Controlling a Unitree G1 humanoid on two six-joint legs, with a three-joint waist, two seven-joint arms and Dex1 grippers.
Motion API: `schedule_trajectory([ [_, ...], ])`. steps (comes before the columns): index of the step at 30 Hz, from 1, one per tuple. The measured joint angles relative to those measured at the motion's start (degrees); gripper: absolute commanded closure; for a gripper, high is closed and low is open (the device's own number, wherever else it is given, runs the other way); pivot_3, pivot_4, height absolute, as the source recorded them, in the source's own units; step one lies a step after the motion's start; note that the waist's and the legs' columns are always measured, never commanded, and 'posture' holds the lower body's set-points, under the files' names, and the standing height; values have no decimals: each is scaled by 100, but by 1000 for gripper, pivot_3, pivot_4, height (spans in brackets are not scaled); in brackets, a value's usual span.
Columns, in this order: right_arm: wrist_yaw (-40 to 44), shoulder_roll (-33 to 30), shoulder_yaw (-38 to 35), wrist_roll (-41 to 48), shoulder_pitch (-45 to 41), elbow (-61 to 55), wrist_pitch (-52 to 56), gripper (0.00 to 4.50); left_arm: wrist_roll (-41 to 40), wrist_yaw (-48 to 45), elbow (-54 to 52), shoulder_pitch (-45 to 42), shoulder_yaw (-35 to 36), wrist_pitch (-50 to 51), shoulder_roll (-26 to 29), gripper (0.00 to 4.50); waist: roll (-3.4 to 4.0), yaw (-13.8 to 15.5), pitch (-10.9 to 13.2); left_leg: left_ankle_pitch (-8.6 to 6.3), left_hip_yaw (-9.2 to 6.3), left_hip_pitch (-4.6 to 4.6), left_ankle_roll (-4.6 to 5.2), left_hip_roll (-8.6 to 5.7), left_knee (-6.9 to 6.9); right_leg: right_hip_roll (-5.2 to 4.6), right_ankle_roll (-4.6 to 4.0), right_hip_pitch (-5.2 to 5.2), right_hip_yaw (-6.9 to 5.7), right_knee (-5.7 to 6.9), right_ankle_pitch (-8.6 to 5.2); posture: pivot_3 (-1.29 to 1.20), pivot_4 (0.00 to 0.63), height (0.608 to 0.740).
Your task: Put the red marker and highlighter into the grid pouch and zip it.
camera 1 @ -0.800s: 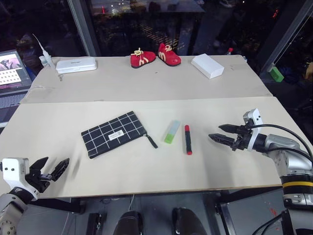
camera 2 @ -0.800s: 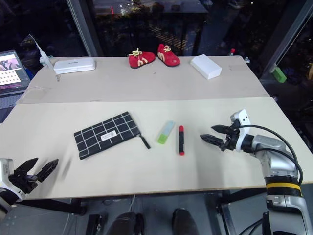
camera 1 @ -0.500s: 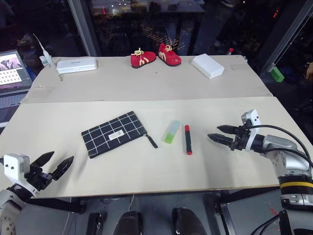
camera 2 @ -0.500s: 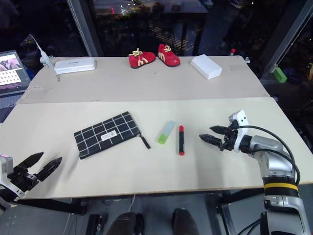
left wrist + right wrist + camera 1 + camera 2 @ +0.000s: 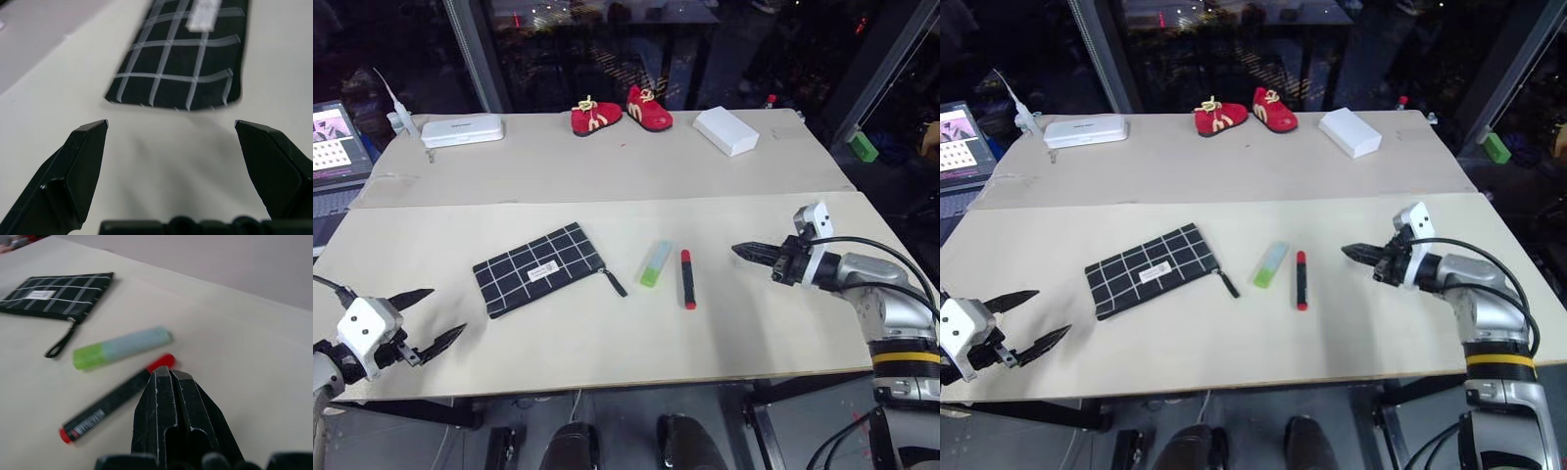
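1. Head views: the grid pouch (image 5: 540, 268) lies flat on the near panel of the table (image 5: 607, 166), left of centre, its zipper pull (image 5: 616, 283) trailing toward the right. Just right of the pull lies the highlighter (image 5: 657, 262), green end nearer, pale end farther. Just beside it on the right, not touching, lies the red marker (image 5: 687, 278), roughly parallel to it.
2. The right claw (image 5: 751, 252) hovers right of the marker, apart from it, pointing left — its fingers pressed together and holding nothing. The left claw (image 5: 424, 319) is at the near left edge of the table, well apart from the pouch, fingers spread wide and empty.
3. On the far panel sit a pair of small red shoes (image 5: 621, 111), a white box (image 5: 725, 130) to their right and a white case (image 5: 462, 129) at far left. A laptop (image 5: 331, 147) stands off the table's far left corner; a small green block (image 5: 863, 147) lies beyond the right edge.
4. Left wrist view: the two black fingers (image 5: 73, 171) stand far apart over bare table, with the pouch's short end and white label (image 5: 204, 13) ahead of them.
5. Right wrist view: the fingers (image 5: 168, 401) are closed tip to tip and overlap the marker's red end only in the picture — they do not touch it. The highlighter lies beyond the marker, the pouch farther still.
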Motion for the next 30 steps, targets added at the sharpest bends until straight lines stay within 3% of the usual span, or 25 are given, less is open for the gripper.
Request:
schedule_trajectory([
  [5, -224, 687, 733, -177, -416, -361, 275, 4464, 360, 48, 564, -334, -200, -667, 199, 0, 1, 12, 0, 1, 11, -19, -1, -1, 0, -5, -2, -42, -3, 39, 0, 0, 150, 740],
  [13, -1550, 2507, 1650, -1078, -1965, 261, 616, 4464, 823, 467, 1608, -1149, -643, -2133, 207, 0, 4, -28, 0, 8, 22, -32, -17, 1, 1, -11, -11, -62, -31, 54, 7, 0, 150, 740],
  [24, -2197, 3157, 2154, -1987, -2320, 1975, 372, 4464, 1097, 843, 2512, -1326, -1174, -3605, 129, 0, 3, -55, -4, 7, 42, -41, -24, 2, 2, -117, -39, -61, -282, 52, 24, 0, 150, 740],
  [30, -2382, 3739, 2193, -2196, -2501, 2646, 68, 4464, 1095, 876, 2723, -1448, -1298, -3741, 228, 0, 5, -119, -3, 13, 42, -35, -34, 12, 2, -114, -48, -57, -314, 57, 29, 0, 150, 740],
])
